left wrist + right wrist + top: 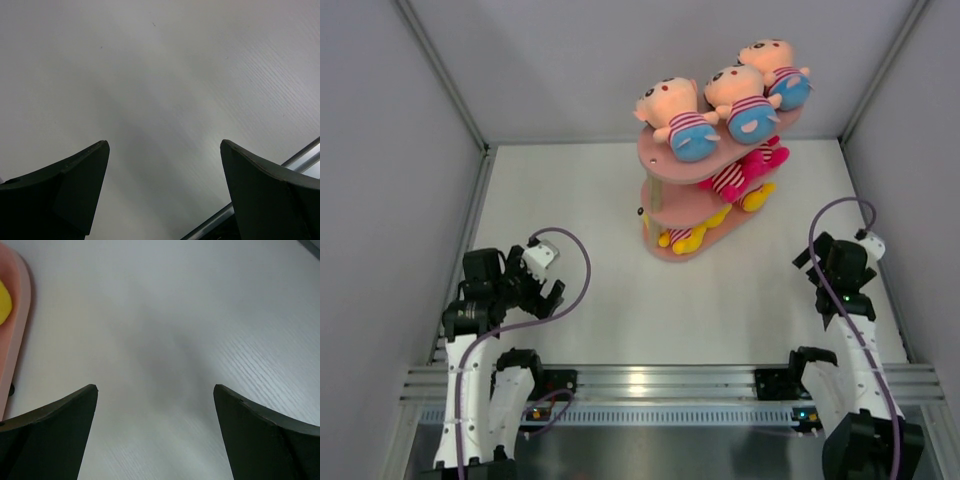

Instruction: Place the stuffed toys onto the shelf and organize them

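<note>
Counter [610, 260] of plain white, boxed in by grey walls [390, 150] at left, back and right, with a metal rail [660, 380] along the near edge. Open surface stretches between the arms and the shelf [663, 162], which stands far of centre, near the back wall. Its oblong pink boards run from near-left to far-right. Three peach-faced toys [740, 95] lie in a row along the top board, heads toward the back and blue shorts toward the arms. Magenta toys [755, 165] lie on the middle board and yellow toys [688, 238] on the bottom. The left end effector [162, 142] and right end effector [155, 386] both gape wide over the counter, holding nothing.
</note>
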### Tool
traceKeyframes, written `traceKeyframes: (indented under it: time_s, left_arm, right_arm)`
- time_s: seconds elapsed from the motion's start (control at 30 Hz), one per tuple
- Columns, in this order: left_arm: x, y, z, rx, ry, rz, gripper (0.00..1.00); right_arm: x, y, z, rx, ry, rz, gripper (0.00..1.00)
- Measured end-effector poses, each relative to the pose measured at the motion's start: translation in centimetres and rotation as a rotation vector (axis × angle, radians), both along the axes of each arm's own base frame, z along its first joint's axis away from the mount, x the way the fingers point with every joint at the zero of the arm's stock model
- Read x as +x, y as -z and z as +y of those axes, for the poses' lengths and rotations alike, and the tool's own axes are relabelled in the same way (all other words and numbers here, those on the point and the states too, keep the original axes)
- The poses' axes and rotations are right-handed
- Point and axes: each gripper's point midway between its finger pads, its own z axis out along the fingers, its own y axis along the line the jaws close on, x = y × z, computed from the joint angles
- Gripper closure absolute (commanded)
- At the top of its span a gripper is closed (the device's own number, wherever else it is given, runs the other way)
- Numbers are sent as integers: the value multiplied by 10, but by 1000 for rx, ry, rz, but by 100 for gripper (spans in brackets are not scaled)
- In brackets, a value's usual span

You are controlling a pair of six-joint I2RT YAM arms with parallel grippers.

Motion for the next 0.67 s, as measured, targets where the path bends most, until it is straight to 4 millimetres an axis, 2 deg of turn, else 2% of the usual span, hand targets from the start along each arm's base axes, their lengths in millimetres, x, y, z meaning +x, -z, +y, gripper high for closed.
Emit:
traceKeyframes:
  time_s: [0.13, 0.23, 0.43, 0.53, 0.67]
  left_arm:
    - [6, 12, 4, 3, -32, 10, 2]
    - [20, 18, 12, 15, -89, -26, 1]
    - [30, 48, 21, 12, -171, 1, 1]
    - [34, 48, 22, 12, -181, -8, 1]
    - [38, 45, 24, 16, -188, -29, 1]
  right_arm:
    - [-5, 4, -8, -21, 33, 28, 1]
    - [-8, 6, -8, -29, 26, 45, 1]
    - [-7, -9, -9, -47, 24, -22, 1]
    - [-6, -14, -9, -53, 24, -55, 1]
    - [-9, -5, -8, -51, 22, -44, 1]
